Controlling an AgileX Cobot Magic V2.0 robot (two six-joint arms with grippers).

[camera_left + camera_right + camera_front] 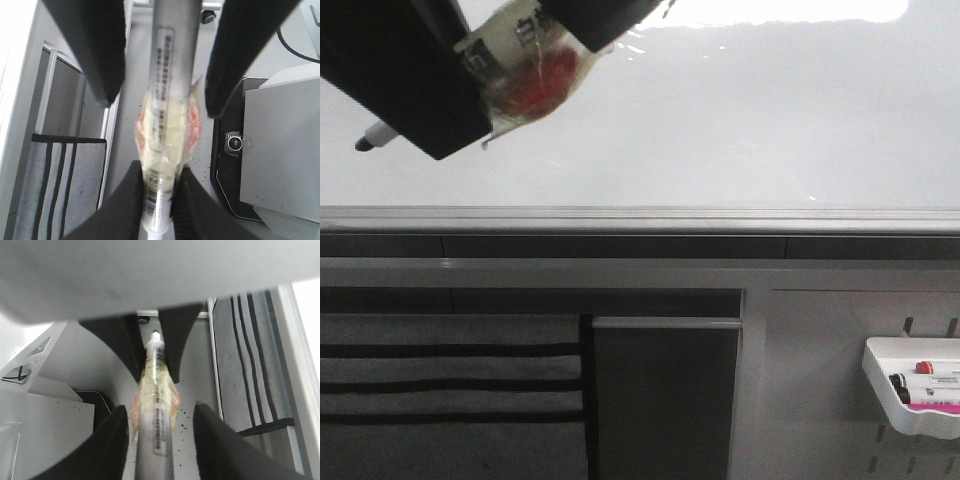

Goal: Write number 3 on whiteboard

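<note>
Left gripper (160, 170): 2 fingers clamped on the marker (172, 60), pinching it at the lower edge of a wad of clear tape (165, 135) wrapped round the barrel. Firm grip, with no gap on either side.

Right gripper (161, 409): jaws spread, 1 finger on each side of the same marker. The left wrist view shows clear gaps between those fingers and the barrel, so it is not gripping. The 2 grippers face each other along the pen.

In the front view the black gripper bodies and the taped marker sit well above the rail (640, 216), over its left end. I cannot tell from this view which body is which. The tape shows a red patch inside. The marker's dark tip (365, 143) sticks out down and to the left of the bodies, in front of the board. Whether it touches the surface cannot be told.

Whiteboard (740, 130): glossy white, rising directly from the rail and spanning its full width, with a bright light reflected along the top edge.

Below the rail, left end: grey cloth with 3 black stripes (440, 390). Just beside it, under the middle of the rail: a dark panel (665, 400).

Below the rail, right end: a small white tray (882, 385) on a slotted panel, holding markers (935, 368).
</note>
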